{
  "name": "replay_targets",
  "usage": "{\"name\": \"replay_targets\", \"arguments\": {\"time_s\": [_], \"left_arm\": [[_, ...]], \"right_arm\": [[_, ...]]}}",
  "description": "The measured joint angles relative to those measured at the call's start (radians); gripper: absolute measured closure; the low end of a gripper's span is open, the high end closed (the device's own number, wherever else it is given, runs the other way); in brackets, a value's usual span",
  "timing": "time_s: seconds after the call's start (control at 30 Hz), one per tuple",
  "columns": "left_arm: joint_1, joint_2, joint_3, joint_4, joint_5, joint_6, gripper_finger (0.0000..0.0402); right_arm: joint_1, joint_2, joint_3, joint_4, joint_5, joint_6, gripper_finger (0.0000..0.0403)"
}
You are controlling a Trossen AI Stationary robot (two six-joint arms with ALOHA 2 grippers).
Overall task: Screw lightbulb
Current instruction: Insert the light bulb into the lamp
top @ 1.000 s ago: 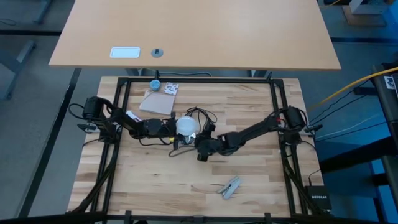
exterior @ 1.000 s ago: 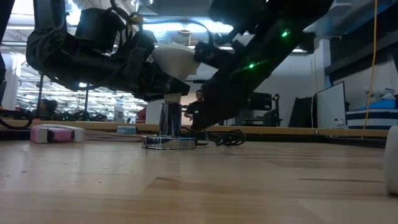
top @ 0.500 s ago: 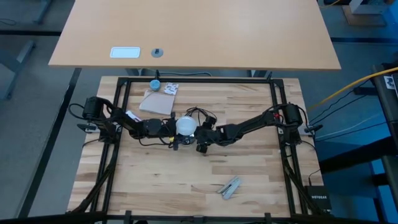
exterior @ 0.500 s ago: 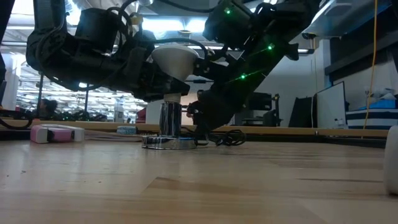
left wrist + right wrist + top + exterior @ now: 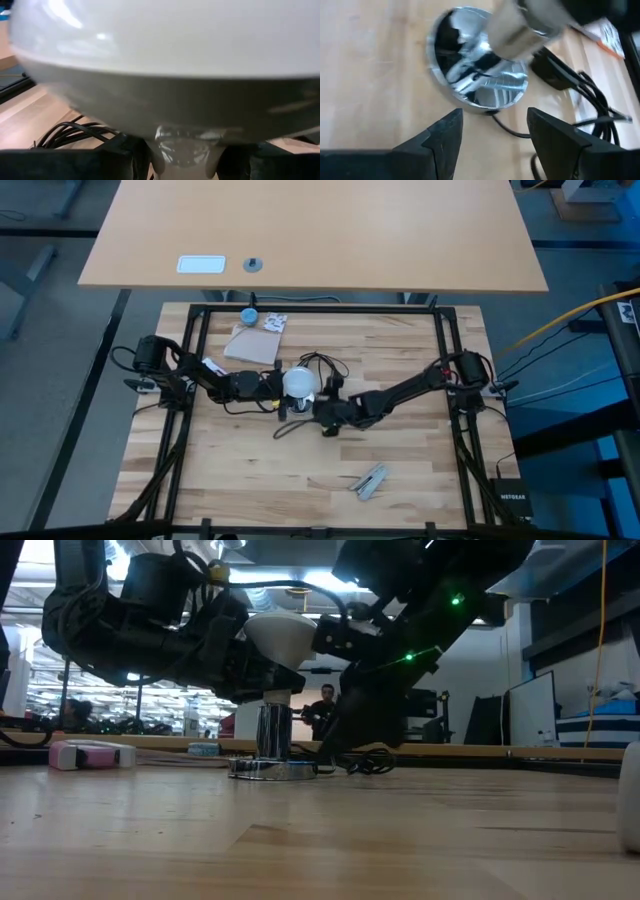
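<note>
A pink-and-white block (image 5: pixel 90 754) lay at the far left of the table (image 5: pixel 400 470). The left gripper (image 5: pixel 283 387) was reached in from the left to mid-table, its fingers (image 5: pixel 125 150) closed around the bulb (image 5: pixel 299 381) near its neck. The bulb was held upright over a shiny post (image 5: pixel 272 730) rising from a silver disc (image 5: pixel 270 769), its neck at the post's top. A black cord (image 5: pixel 318 364) was coiled just beyond the disc. Just right of the bulb, the right gripper (image 5: pixel 322 416) was held low beside the disc, its fingers (image 5: pixel 440 137) spread apart with nothing between them. A grey clip-like object (image 5: pixel 369 481) lay nearer, to the right.
</note>
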Motion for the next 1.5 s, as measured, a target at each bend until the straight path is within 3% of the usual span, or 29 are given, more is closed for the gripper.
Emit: {"name": "replay_targets", "arguments": {"time_s": [0.27,0.7,1.2,1.5], "left_arm": [[0.0,0.002,-0.001,0.025,0.002,0.0,0.0243],[0.0,0.002,-0.001,0.034,0.001,0.0,0.0243],[0.001,0.0,-0.001,0.037,0.001,0.0,0.0243],[0.001,0.0,0.0,0.038,0.0,0.0,0.0243]], "right_arm": [[-0.003,0.0,0.0,0.0,-0.008,-0.045,0.0178],[-0.022,0.0,0.0,0.137,-0.166,-0.172,0.0178],[-0.016,0.001,0.0,0.167,-0.191,-0.154,0.0178],[-0.016,0.099,0.001,0.218,-0.222,-0.125,0.0178]]}}
